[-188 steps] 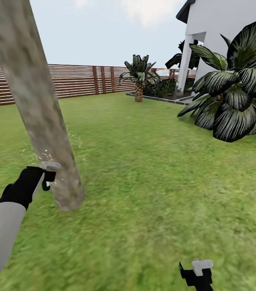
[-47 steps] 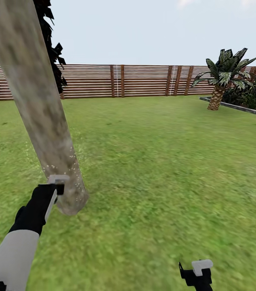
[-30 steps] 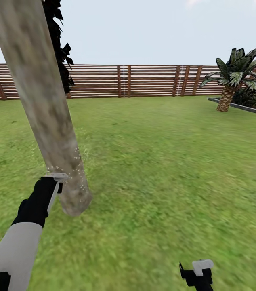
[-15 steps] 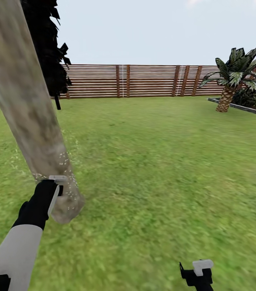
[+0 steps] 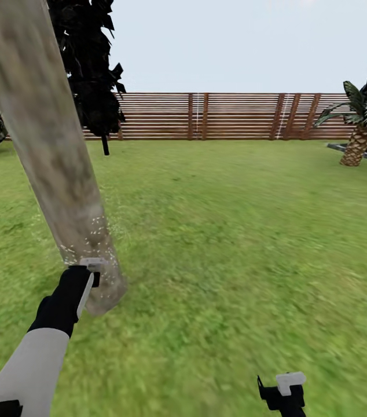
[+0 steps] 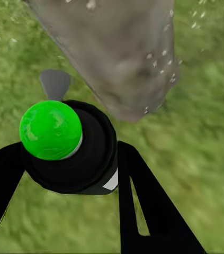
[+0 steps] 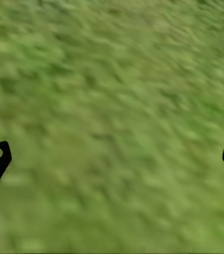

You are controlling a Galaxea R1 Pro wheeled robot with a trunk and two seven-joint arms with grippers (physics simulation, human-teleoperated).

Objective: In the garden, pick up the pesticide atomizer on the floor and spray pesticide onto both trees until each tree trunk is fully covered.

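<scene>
The left gripper (image 6: 69,159) held the pesticide atomizer (image 6: 64,143), jaws closed around it, nozzle near the tree trunk (image 5: 56,156) base, droplets speckling the bark. Sweeping the spray upward and around should cover bare bark. The right gripper (image 7: 112,153) hung with jaws wide over the lawn (image 5: 235,231), a slatted fence (image 5: 235,116) behind.

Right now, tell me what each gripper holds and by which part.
The left gripper clamps the pesticide atomizer around its black body, below the green cap, beside the tree trunk. The right gripper is open over grass, holding nothing.
</scene>
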